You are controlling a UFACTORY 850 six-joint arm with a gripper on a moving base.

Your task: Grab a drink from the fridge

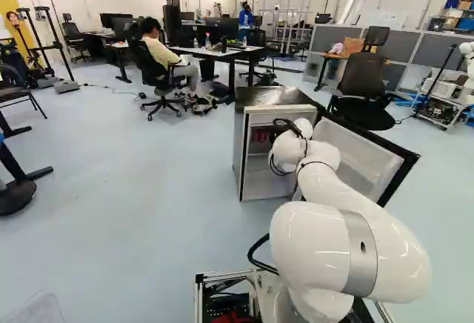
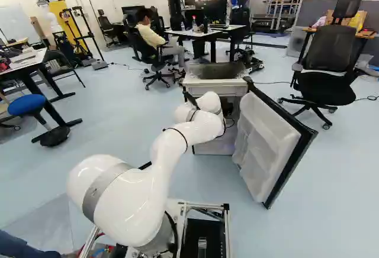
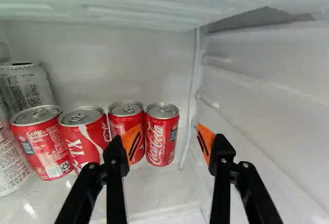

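Observation:
The fridge (image 1: pixel 275 182) stands with its door (image 2: pixel 269 145) swung out to the right in both base views. My arm's wrist reaches into it and hides the gripper there. In the wrist view the gripper (image 3: pixel 169 141) is open, its orange pads well apart and nothing held. Just ahead, within the gap, a red cola can (image 3: pixel 162 136) stands upright. A second red can (image 3: pixel 123 118) touches or nearly touches it, partly behind one finger. Two more red cans (image 3: pixel 85 139) (image 3: pixel 43 144) continue the row, beside silver-grey cans (image 3: pixel 24 88).
The fridge's side wall (image 3: pixel 272 116) runs close beside one finger, with a ceiling or shelf (image 3: pixel 103 0) above the cans. Beyond the open door is a black office chair (image 2: pixel 328 63). Desks (image 1: pixel 229 52) and a seated person are farther back.

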